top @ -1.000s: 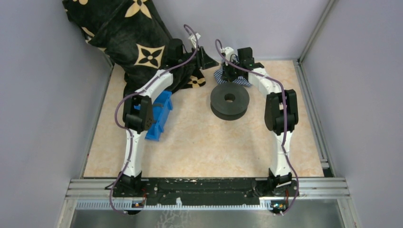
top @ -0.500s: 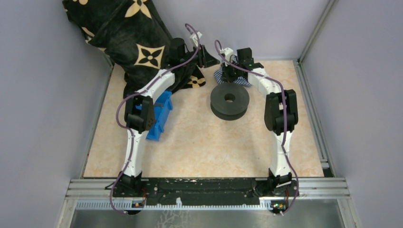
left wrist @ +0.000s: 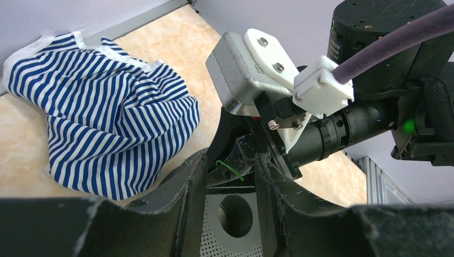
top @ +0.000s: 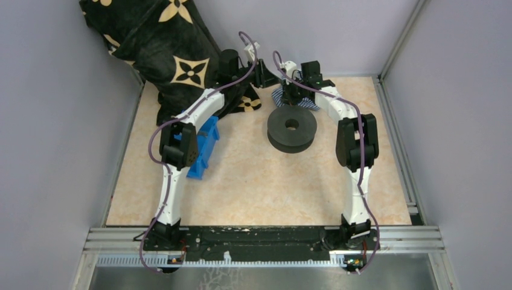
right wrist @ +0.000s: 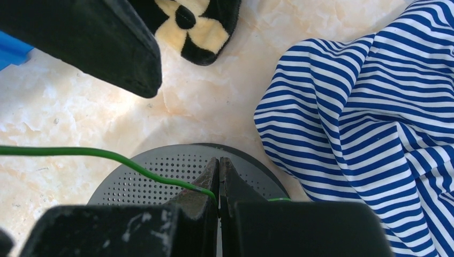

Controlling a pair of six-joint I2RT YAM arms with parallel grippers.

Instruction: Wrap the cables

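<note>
Green cable (right wrist: 96, 152) is pinched by right end effector (right wrist: 219, 174) above black spool (right wrist: 155, 170) | left end effector (left wrist: 230, 162) is seen spread, close by.

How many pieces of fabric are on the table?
2. A black flower-patterned blanket is heaped in the far left corner; a blue-and-white striped cloth lies just behind the black spool. More could be hidden under the blanket.

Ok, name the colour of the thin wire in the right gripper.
Green; the thin wire in the right gripper shows best in the right wrist view.
</note>
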